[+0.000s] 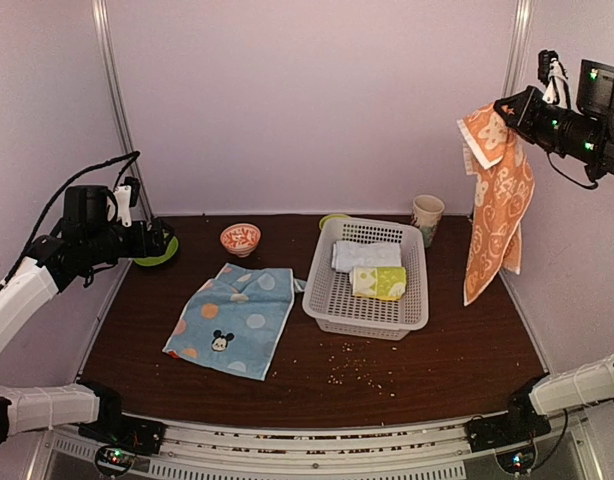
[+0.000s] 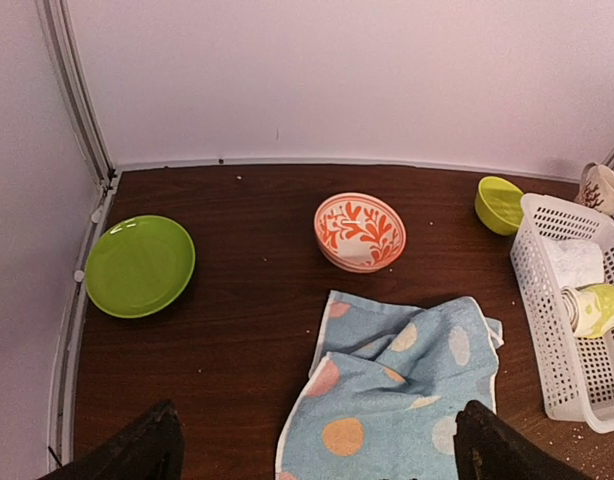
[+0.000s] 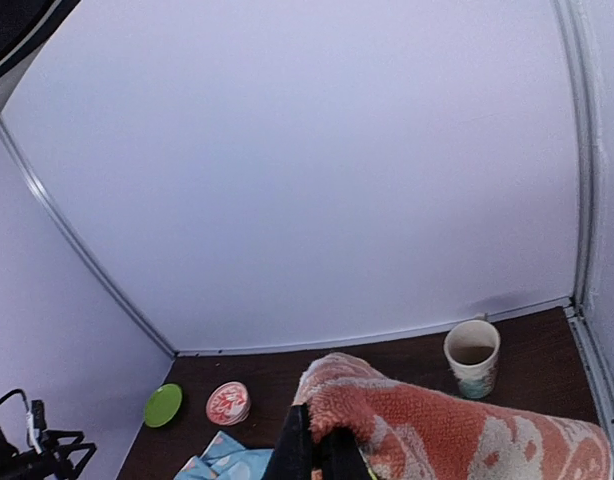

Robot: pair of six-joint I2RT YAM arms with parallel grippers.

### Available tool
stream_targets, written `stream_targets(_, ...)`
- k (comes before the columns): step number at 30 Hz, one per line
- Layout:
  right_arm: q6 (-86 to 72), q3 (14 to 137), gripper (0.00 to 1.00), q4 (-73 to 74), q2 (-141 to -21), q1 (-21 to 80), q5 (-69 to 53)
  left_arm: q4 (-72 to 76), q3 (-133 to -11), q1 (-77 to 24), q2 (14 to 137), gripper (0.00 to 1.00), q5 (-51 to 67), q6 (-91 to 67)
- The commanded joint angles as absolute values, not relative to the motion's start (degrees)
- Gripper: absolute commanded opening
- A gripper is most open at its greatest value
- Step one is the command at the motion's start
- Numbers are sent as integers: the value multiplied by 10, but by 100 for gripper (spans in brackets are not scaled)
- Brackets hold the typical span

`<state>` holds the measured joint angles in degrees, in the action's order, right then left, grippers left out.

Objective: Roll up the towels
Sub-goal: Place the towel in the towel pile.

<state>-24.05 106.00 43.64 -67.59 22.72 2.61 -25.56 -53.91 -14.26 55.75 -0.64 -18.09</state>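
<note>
Far left: my left gripper (image 2: 315, 445) is raised over the table's (image 1: 437, 350) left edge, jaws spread wide, nothing between them. Its wrist view cuts off all but the two dark fingertips at the bottom. From above, the gripper covers most of the green plate (image 2: 139, 266); the wrist view shows the plate whole.

Next right: red-and-white patterned bowl (image 1: 240, 238), upright, near the back wall.

In front of it: blue towel (image 1: 232, 320), lying spread on the table, unrolled, Mickey head near its front edge, far corner rumpled. The wrist view crops its near half.

Centre: white basket (image 1: 317, 300), just beside the blue towel's right corner. Inside, a pale roll (image 1: 365, 254) behind and a yellow-green roll (image 1: 378, 283) in front, touching. Green bowl (image 2: 500, 203) behind the basket, mostly hidden from above. Crumbs (image 1: 357, 365) scattered in front of the basket; I cannot tell what they are.

Right: cup (image 1: 427, 218), upright near the back wall.

Far right: my right gripper (image 1: 502, 108) is high in the air, clenched on the orange towel (image 1: 499, 200), which hangs clear of the table. Its wrist view shows cloth bunched over the fingers; the fingertips are buried and the towel's lower part is out of frame.
</note>
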Motion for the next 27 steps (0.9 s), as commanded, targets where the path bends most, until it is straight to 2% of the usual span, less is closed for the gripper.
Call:
stream_targets(1,-265,1090,0,384,-702,269,-173,-247,-549,-145,555,96,-12,-176)
stream_targets(6,-262,1125,0,386,-741,404,-238,-248,-548,-146,555,96,-14,-176)
stream_targets(13,-292,1064,0,318,-782,526,-241,-248,-547,-146,552,96,-20,-176)
stream_targets(20,-341,1036,0,218,-869,564,-263,-251,-541,-146,528,96,-83,-182)
stream_targets(27,-363,1043,0,183,-969,579,-269,-250,-536,-146,517,96,-116,-188)
